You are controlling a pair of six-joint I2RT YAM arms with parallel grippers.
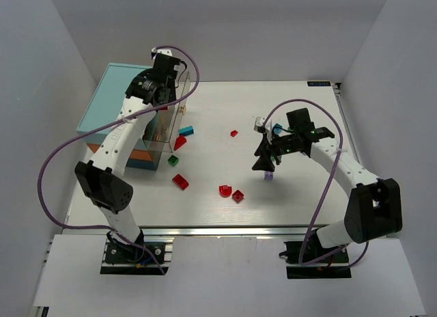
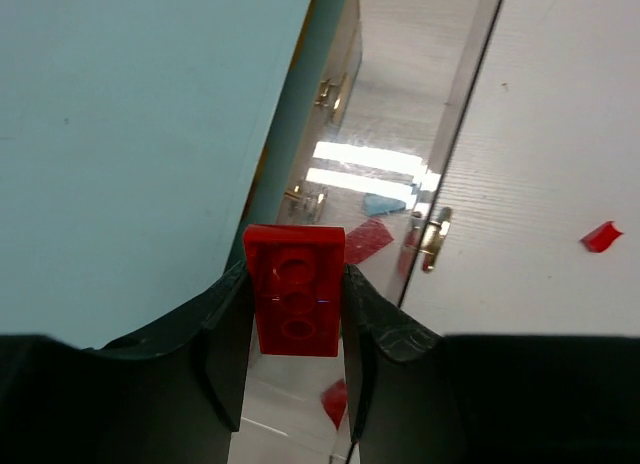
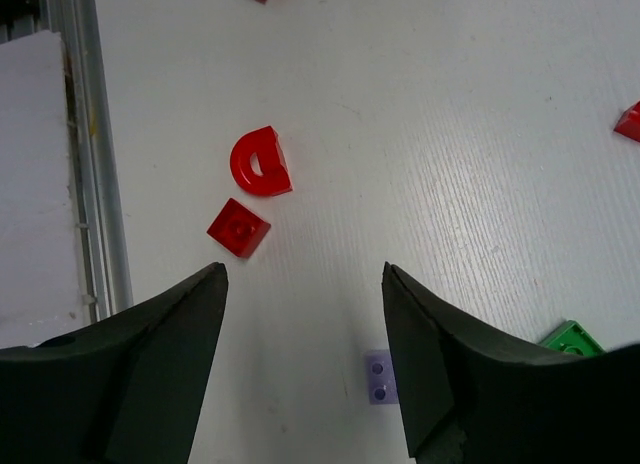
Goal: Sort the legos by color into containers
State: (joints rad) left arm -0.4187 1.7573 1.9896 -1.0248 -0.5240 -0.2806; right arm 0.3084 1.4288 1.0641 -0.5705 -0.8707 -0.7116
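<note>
One red lego (image 2: 297, 306), a flat piece with three studs in a row, sits pinched by its long sides in my left gripper (image 2: 296, 280), which is starting to open and carries nothing else. I hold it above the edge of the cabinet (image 2: 130, 134), where the light-teal top gives way to a pulled-out clear drawer (image 2: 465, 94) just ahead of the piece. Through the drawer's plastic I make out a cyan shape (image 2: 385, 204) and a red shape (image 2: 368, 240). I cannot tell whether they lie inside it or on the table beneath.

My right gripper (image 3: 302, 276) hangs wide open and empty over the table (image 3: 450, 134). A pale purple lego (image 3: 379, 377) lies on the surface between its fingers, nearer the right one. A rounded red piece (image 3: 261, 162) and a small red square (image 3: 239, 227) lie a little beyond, and a green brick (image 3: 570, 339) peeks out beside the right finger.

I judge the sort to be far from finished. From above, a good many red, green, cyan and purple pieces lie scattered between the cabinet and my right arm, so most of the work is ahead. This red piece is about ready to drop.

A small dark label (image 1: 319, 83) sits at the table's far right edge, too tiny to read. I see no brand or other writing.
</note>
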